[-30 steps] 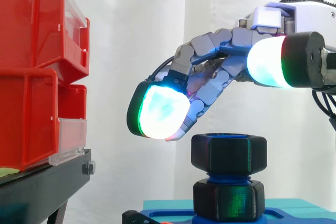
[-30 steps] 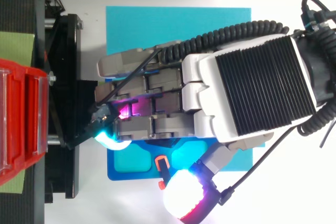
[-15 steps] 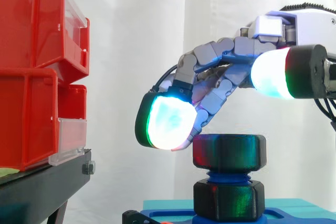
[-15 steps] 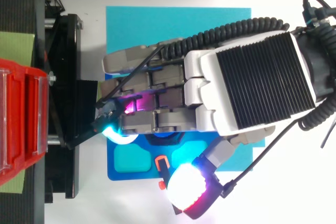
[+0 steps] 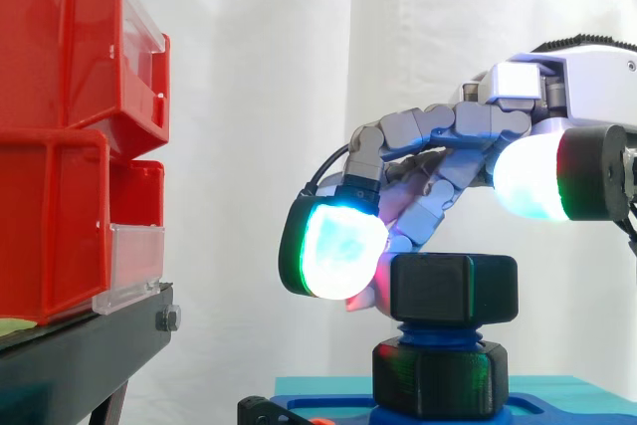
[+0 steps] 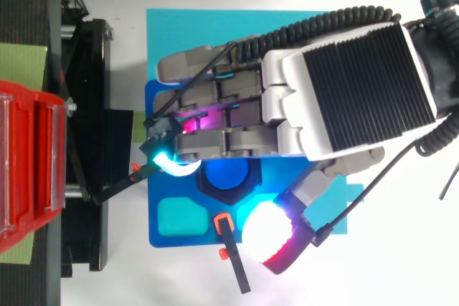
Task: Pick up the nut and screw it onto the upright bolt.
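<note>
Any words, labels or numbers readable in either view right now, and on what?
None legible: no words, numbers or signs can be read on the red bins, the black nut, the blue base or the hand.

Looks like a robotics lab or test cell rather than a home or shop. Screened off by a plain white curtain (image 5: 279, 146) behind the hand (image 6: 351, 84). Fitted out with stacked red bins (image 5: 60, 126) of the parts-storage kind, clear lips on their fronts, on a black stand (image 5: 90, 345) well ahead of the hand. Laid out below the hand with a blue fixture plate (image 6: 193, 238) on a teal mat (image 6: 215, 26), both on a white surface (image 6: 143, 284).
</note>
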`<state>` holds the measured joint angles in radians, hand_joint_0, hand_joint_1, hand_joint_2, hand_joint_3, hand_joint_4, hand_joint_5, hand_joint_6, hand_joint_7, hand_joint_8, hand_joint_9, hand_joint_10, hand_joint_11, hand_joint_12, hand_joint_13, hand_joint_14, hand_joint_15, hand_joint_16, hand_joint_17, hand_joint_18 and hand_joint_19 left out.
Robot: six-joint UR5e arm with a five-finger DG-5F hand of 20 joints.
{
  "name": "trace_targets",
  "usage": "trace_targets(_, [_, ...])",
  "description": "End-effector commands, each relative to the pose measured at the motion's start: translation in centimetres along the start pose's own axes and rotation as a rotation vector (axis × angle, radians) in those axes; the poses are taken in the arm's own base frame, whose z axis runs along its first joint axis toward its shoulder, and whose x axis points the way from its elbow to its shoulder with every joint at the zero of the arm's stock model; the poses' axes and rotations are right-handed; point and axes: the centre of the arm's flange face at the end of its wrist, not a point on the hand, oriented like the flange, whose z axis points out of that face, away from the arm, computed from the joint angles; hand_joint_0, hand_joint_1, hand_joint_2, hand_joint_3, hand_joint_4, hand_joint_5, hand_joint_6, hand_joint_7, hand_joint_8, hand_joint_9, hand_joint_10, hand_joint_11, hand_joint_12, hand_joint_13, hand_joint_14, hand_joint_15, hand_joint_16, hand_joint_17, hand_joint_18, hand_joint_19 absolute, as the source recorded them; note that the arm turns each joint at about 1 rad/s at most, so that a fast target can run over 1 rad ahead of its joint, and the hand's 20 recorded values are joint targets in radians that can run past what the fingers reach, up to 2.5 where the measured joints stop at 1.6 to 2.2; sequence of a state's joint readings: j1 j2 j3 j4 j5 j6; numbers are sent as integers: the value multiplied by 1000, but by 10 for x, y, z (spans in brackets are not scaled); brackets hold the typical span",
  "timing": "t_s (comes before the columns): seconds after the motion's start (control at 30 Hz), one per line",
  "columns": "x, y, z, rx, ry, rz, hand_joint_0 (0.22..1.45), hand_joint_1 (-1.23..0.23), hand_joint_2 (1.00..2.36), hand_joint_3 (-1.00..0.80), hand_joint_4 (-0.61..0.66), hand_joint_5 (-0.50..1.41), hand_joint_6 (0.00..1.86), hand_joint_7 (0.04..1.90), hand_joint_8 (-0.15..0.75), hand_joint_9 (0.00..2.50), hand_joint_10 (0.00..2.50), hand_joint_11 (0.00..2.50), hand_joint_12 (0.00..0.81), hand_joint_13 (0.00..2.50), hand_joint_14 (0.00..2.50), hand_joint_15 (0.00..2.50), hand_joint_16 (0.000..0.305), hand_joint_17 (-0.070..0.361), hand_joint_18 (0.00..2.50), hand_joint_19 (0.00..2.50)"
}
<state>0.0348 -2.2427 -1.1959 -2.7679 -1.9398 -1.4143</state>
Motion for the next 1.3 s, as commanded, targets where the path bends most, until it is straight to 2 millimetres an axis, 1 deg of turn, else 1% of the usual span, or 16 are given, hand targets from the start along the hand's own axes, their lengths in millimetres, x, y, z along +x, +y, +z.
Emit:
trace_targets(0.0, [-1,-5,-4,-10,3,0,552,-227,1000,-500,212,-22,504,1344,274,1004,0,0,227,647,0,0,22,50,351,0])
trace_targets(0.23, [-3,-16,-12,-20,-3,-5,557,-239,1000,-496,192,-2,501,1495,282,1061,0,0,212,702,0,0,20,45,419,0])
trace_targets(0.33, [-5,-21,-14,-20,-9,-10,559,-252,1000,-491,173,12,501,1546,294,1133,0,0,200,758,0,0,18,40,472,0])
trace_targets(0.4, [-5,-24,-16,-17,-10,-17,561,-271,1000,-490,165,17,550,1450,291,1211,0,0,187,831,0,0,16,36,558,12])
trace_targets(0.63, [-7,-33,-23,-20,-9,-29,563,-288,1002,-483,123,32,620,1303,288,1385,0,14,157,973,0,0,12,27,714,83])
trace_targets(0.77, [-10,-41,-28,-30,-17,-36,564,-300,1002,-482,84,41,667,1182,281,1578,3,90,140,1102,0,0,9,20,811,137])
trace_targets(0.83, [-12,-45,-30,-40,-27,-43,563,-301,1002,-481,79,42,669,1172,277,1598,5,114,137,1117,0,0,9,19,828,144])
trace_targets(0.87, [-17,-48,-32,-49,-39,-49,563,-300,1001,-484,92,42,669,1166,279,1610,7,136,136,1123,0,0,9,19,828,145])
trace_targets(0.9, [-17,-48,-32,-49,-39,-49,562,-297,1001,-488,113,48,612,1283,290,1612,5,148,143,1123,1,0,9,20,826,143])
trace_targets(0.93, [-18,-50,-32,-53,-39,-51,561,-294,1001,-488,118,48,602,1304,290,1613,6,153,147,1120,1,0,9,20,825,143])
trace_targets(0.97, [-22,-53,-34,-53,-45,-56,559,-282,1000,-494,154,49,501,1480,290,1582,7,161,156,1093,0,0,10,23,796,137])
trace_targets(1.0, [-36,-57,-32,-67,-59,-65,558,-275,1000,-496,174,29,503,1427,293,1557,6,169,165,1063,1,0,11,26,778,138])
trace_targets(1.07, [-46,-60,-31,-64,-62,-57,554,-263,1000,-500,185,4,505,1328,284,1487,7,172,176,1018,1,0,14,31,739,136])
trace_targets(1.1, [-50,-60,-29,-65,-68,-60,549,-252,1000,-500,211,-17,505,1238,286,1427,5,147,184,981,0,0,15,34,716,139])
trace_targets(1.23, [-59,-60,-26,-63,-76,-37,538,-236,1000,-500,259,-56,505,1060,281,1302,4,107,202,902,0,0,20,45,652,140])
trace_targets(1.27, [-61,-56,-22,-69,-81,-30,535,-232,1000,-500,270,-68,504,976,276,1251,0,70,204,867,0,0,21,47,616,140])
